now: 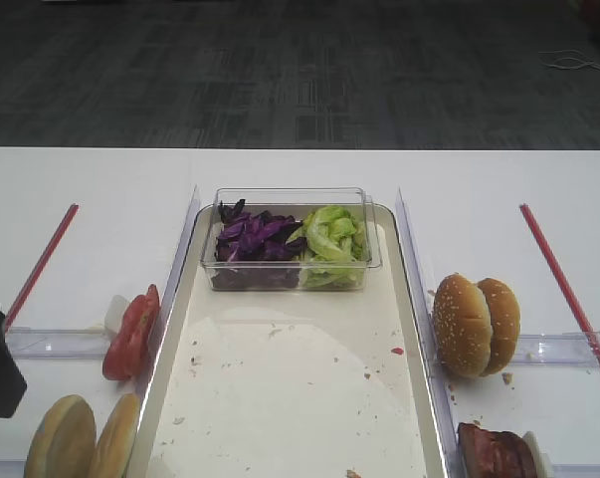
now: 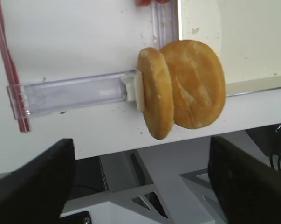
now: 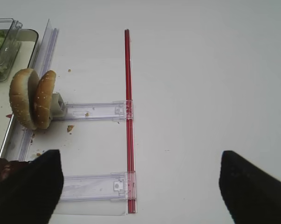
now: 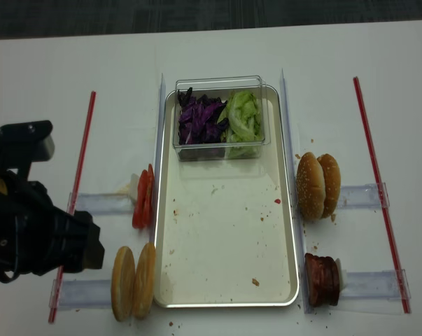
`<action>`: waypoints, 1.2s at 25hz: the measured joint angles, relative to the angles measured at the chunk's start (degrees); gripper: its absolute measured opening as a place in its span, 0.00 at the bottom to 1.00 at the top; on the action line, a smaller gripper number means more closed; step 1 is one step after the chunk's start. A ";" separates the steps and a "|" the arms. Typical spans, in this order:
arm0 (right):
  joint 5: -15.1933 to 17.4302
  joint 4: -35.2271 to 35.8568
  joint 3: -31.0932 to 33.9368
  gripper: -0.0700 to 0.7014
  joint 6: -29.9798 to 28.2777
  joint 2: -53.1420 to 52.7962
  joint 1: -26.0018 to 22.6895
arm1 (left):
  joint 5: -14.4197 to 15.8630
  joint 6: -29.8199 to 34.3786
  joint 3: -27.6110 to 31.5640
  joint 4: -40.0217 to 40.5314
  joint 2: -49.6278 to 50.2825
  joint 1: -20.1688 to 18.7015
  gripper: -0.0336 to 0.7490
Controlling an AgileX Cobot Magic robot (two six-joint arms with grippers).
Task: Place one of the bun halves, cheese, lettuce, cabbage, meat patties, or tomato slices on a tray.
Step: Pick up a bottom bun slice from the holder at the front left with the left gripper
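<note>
Two plain bun halves [image 2: 182, 86] stand on edge at the table's front left, beside the silver tray [image 4: 224, 231]. My left gripper [image 2: 140, 186] hovers open just short of them, over the table's edge, holding nothing. Tomato slices [image 4: 143, 197] stand behind the buns. Purple cabbage [image 4: 200, 119] and green lettuce [image 4: 243, 117] fill a clear tub on the tray's far end. Meat patties [image 4: 321, 278] stand at the front right. My right gripper [image 3: 140, 186] is open and empty over bare table right of the patties. No cheese is in view.
Two sesame-seeded bun halves [image 4: 319, 185] stand on edge right of the tray. Clear plastic rails [image 3: 96, 111] and red strips [image 3: 127, 107] lie on both sides. The left arm's black body [image 4: 29, 224] hangs over the table's left front.
</note>
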 joint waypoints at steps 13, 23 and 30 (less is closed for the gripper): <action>0.00 0.00 0.00 1.00 0.00 0.00 0.00 | -0.30 -13.35 -5.80 -0.03 11.92 -20.84 0.77; 0.00 0.00 0.00 1.00 0.00 0.00 0.00 | -0.88 -15.81 -8.15 -0.03 18.68 -22.51 0.74; 0.00 0.00 0.00 1.00 0.00 0.00 0.00 | -1.04 -15.94 -8.15 -0.48 21.31 -22.64 0.66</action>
